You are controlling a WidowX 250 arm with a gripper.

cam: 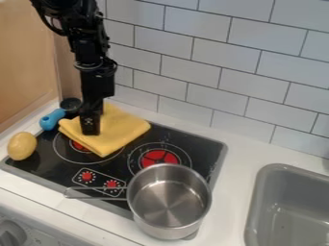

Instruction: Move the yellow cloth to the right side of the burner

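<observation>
The black gripper (91,126) hangs down over the left part of the stove, its tip at the left half of the folded yellow cloth (120,129). Whether it grips the cloth or only stands against it, I cannot tell. The cloth lies on the back left of the black stove top, partly covering the left burner (62,148). To the right of the cloth, the other burner (159,157) shows its red centre, with the pot's rim close to its front edge.
A steel pot (168,202) stands at the stove's front right, its handle pointing left. A yellow potato-like object (22,146) sits at the left edge. Behind it lies a blue-handled utensil (51,119). A grey sink (289,211) is at the right, a tiled wall (212,62) behind.
</observation>
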